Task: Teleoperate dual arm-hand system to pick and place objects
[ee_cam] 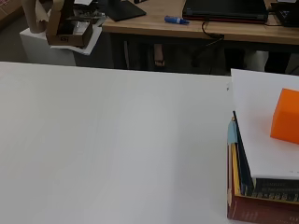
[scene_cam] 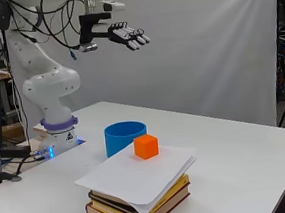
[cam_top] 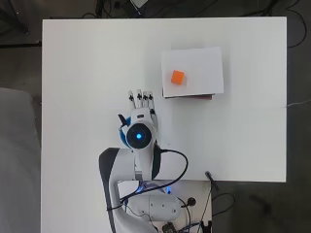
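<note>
An orange cube rests on a white sheet of paper that covers a stack of books. High above the table my hand hangs open with straight fingers and holds nothing. In the overhead view it is left of and nearer the arm's base than the cube. A blue cup stands upright on the table behind the books in the side view. In the overhead view the arm hides almost all of the cup.
The white table lies bare to the left of the books and beyond the hand. In the wrist view, desks and boxes of the room show past the table's far edge. Cables lie by the arm's base.
</note>
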Tool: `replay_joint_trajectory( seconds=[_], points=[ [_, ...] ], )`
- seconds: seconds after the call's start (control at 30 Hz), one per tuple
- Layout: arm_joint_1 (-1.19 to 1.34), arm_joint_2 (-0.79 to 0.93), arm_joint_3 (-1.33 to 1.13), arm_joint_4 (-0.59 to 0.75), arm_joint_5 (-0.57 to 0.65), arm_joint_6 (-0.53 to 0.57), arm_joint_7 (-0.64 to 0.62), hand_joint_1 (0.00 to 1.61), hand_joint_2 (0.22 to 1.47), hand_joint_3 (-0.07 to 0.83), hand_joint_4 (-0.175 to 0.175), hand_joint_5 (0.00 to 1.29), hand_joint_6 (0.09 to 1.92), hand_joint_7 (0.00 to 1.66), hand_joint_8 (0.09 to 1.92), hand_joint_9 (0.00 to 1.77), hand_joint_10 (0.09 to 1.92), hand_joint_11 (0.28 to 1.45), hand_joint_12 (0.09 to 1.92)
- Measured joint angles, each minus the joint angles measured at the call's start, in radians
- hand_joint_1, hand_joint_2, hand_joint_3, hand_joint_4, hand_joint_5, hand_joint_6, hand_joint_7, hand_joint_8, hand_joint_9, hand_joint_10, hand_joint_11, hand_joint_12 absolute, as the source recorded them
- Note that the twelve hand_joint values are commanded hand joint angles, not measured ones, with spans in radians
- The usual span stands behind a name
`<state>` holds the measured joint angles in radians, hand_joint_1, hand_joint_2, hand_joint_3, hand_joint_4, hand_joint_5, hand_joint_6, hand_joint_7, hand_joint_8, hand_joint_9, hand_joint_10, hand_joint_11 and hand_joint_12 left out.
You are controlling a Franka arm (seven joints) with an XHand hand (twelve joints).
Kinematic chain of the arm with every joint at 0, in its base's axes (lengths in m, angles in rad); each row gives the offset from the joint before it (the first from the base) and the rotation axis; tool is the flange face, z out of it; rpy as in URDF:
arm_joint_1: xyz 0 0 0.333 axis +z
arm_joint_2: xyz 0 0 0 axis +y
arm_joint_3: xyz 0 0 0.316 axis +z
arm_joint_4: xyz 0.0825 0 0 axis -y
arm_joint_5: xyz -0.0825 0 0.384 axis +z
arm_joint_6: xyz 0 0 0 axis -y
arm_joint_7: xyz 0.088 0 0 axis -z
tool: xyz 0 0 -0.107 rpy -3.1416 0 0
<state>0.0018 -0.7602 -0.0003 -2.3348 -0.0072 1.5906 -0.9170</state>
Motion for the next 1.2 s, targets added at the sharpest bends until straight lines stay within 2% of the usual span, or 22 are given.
replay_joint_trajectory(
  seconds=[0.3,0.5,0.7,1.03,1.2],
  points=[
    [0.002,0.266,-0.02,0.198,-0.015,0.065,-0.082,0.15,1.14,0.002,0.075,0.32,0.09,0.34,0.09,0.46,0.09,0.47,0.09],
    [-0.003,0.414,-0.099,0.285,0.041,0.09,-0.135,0.19,1.14,0.0,0.031,0.32,0.09,0.35,0.09,0.47,0.09,0.46,0.09],
    [-0.02,0.597,-0.189,0.358,0.102,0.12,-0.135,0.2,1.13,-0.003,0.019,0.28,0.09,0.33,0.09,0.46,0.09,0.46,0.09],
    [-0.015,0.779,-0.351,0.369,0.143,0.201,-0.131,0.11,1.13,-0.003,0.036,0.22,0.09,0.3,0.09,0.4,0.09,0.43,0.09],
    [-0.029,0.849,-0.355,0.302,0.152,0.268,-0.151,0.09,1.11,-0.006,0.027,0.21,0.09,0.34,0.09,0.43,0.09,0.44,0.09]
  ],
)
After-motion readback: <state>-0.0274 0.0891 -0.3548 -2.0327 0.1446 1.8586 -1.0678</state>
